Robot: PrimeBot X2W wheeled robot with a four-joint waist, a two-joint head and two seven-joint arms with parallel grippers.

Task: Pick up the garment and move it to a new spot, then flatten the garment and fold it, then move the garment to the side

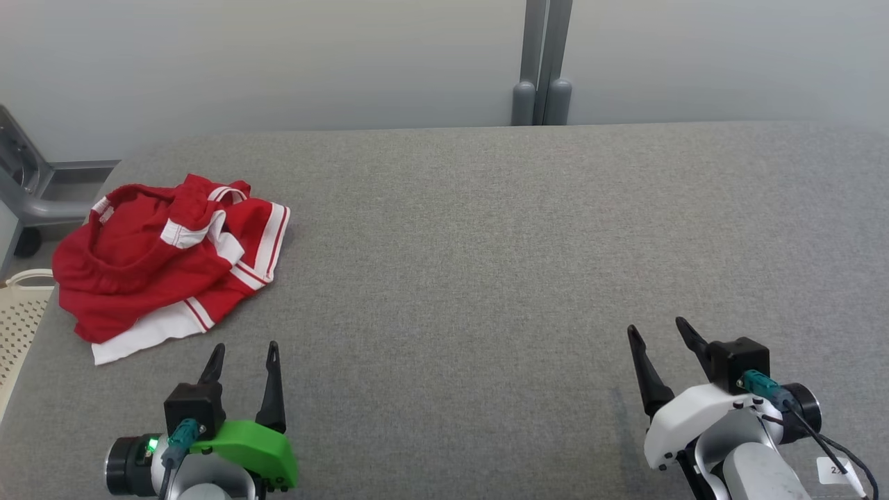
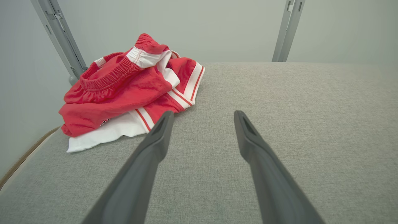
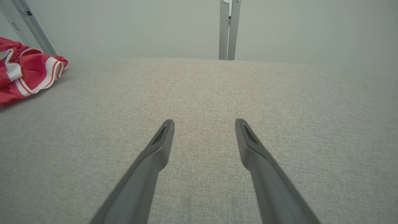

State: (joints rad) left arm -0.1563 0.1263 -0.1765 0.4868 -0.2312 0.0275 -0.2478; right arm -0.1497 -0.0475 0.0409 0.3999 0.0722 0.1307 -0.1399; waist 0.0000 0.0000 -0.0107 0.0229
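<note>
Though near left end effector (image 1: 245, 347), crumpled garment (image 1: 139, 271) on table (image 1: 486, 278).

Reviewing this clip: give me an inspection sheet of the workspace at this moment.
Surface: table covered in grey woven fabric, flat.
Job's things: red and white shorts, crumpled in a heap on the table's left side, not yet flattened.
Clutter: nothing seen.
Grippers: left gripper open, empty, near the shorts' near edge; right gripper open, empty, over bare fabric.
Cables: left cable and right cable, each with a teal plug at its wrist, away from the shorts.
Surroundings: pale wall, grey posts behind the table, cream basket beside its left edge.
</note>
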